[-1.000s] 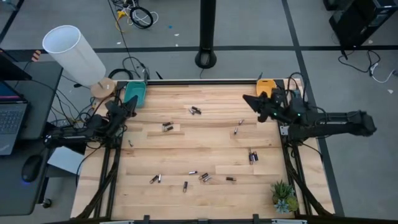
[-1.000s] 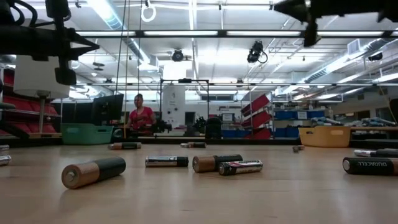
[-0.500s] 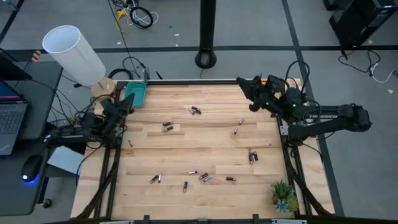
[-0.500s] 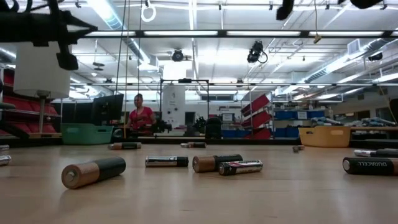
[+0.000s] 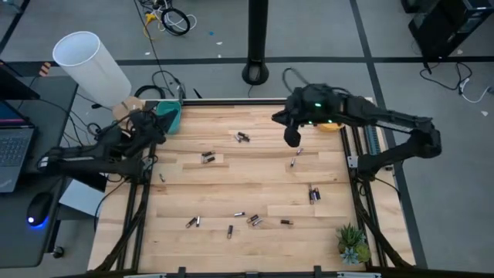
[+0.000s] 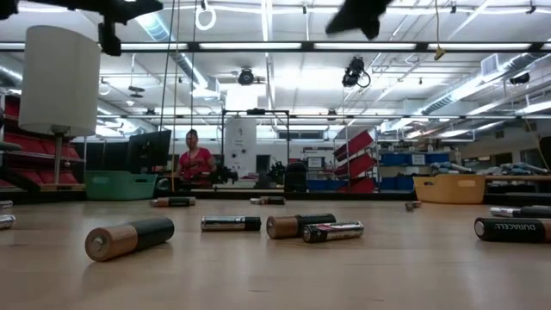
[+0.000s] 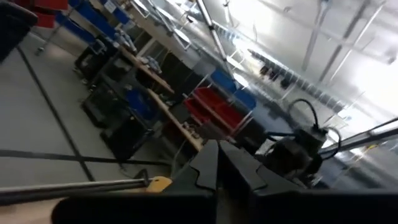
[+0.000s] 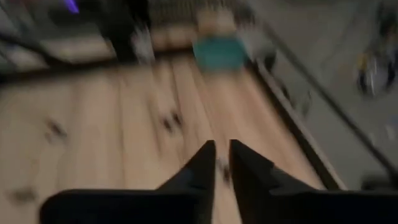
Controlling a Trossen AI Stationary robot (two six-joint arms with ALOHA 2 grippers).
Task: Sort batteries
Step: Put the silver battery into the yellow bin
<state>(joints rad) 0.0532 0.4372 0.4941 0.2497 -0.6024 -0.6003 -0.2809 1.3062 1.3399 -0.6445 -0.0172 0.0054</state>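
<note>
Nearly twenty batteries (image 5: 241, 137) lie scattered loose over the worktop (image 5: 231, 185), none picked up yet, so we judge the sorting to be at its opening reach. Our right gripper (image 5: 292, 137) hangs above the far middle, fingers nearly pressed together around nothing; the left gripper (image 5: 143, 123) waits by the teal tray (image 5: 167, 116), likewise almost closed and empty. Next we must spread the right fingers and descend squarely over one small cell.

Light striped-wood table (image 5: 247, 185), copper-and-black batteries (image 6: 129, 238), teal tray (image 5: 168, 116), orange tray (image 6: 447, 189), white lampshade (image 5: 89, 66).
</note>
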